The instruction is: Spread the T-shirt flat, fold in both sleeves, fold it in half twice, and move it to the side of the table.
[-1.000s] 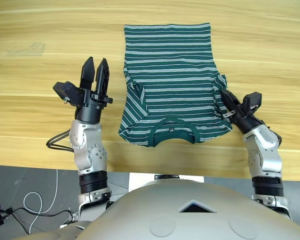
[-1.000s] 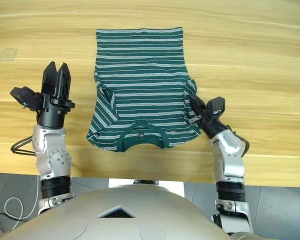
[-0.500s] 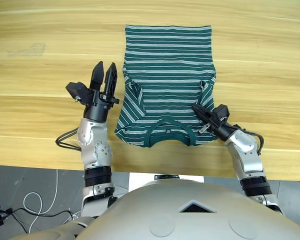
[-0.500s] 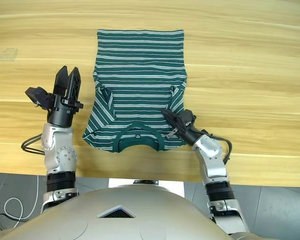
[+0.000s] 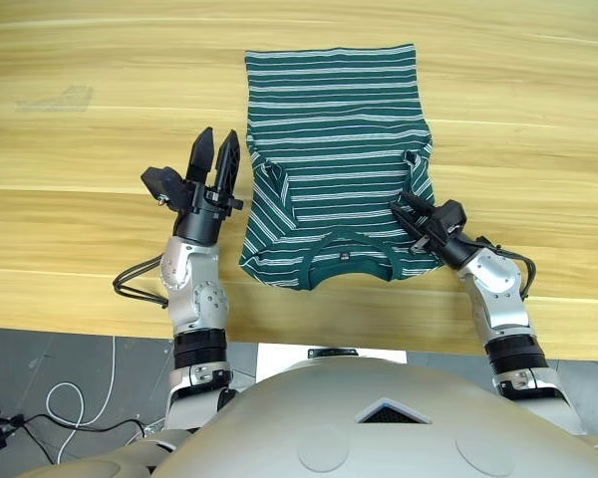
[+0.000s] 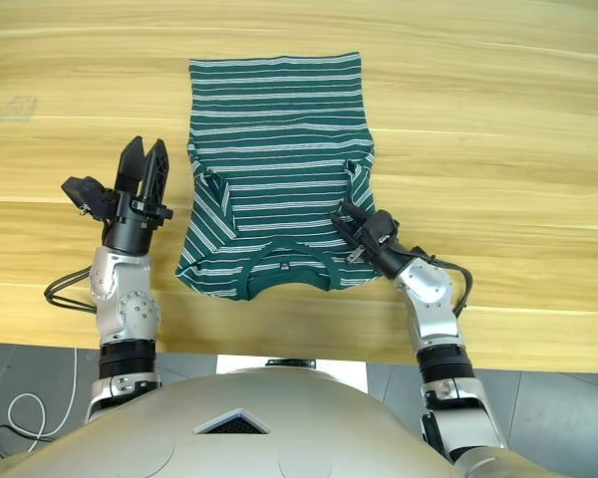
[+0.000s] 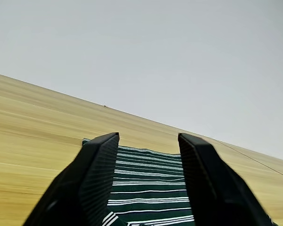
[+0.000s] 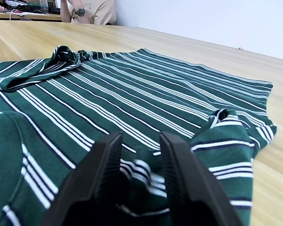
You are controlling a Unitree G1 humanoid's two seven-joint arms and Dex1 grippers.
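A dark green T-shirt (image 5: 334,129) with thin white stripes lies on the pale wooden desk (image 5: 100,60). Its collar (image 5: 345,251) is toward the robot and its straight hem (image 5: 329,52) is at the far end. Both sleeves are turned in over the body. The left sleeve (image 5: 271,189) lies as a flat slanted flap along the left edge. The right sleeve (image 5: 419,164) is bunched and a little raised near the right edge. The body of the shirt lies mostly flat, and the near corners by the collar spread wider than the hem.

The left jaws stand just beside the shirt's left edge, level with the folded left sleeve, pointing away from the robot. They are parted by a moderate gap and hold nothing. From the left wrist view the two ribbed fingers (image 7: 96,179) frame the far part of the shirt, with bare desk and a plain wall (image 7: 155,56) beyond.

The right jaws rest on the shirt's near right part, between the collar and the bunched sleeve, pointing toward the far left. In the right wrist view the fingers (image 8: 101,174) are parting, with striped fabric in view in the gap between them. The shirt spreads out ahead of them to the hem.

Below the desk's near edge, loose cables (image 5: 65,403) lie on the grey floor (image 5: 40,358).
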